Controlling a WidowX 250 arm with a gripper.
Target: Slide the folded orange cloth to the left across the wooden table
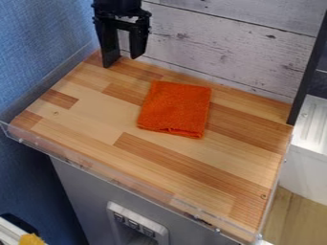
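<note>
Hanging near folded orange cloth (174, 109), an open pincer (123, 61)

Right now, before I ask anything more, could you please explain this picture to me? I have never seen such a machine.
The black device at the top left is the gripper of a robot arm, its hand with two fingers. The fingers are apart, with nothing held between them. The picture comes from a fixed camera that looks down at a slant. Below it you see a wooden work surface with a clear rim along its front. On it lies a folded orange cloth, to the picture's right of the gripper and not touching it. Behind stands a wall of pale boards.
</note>
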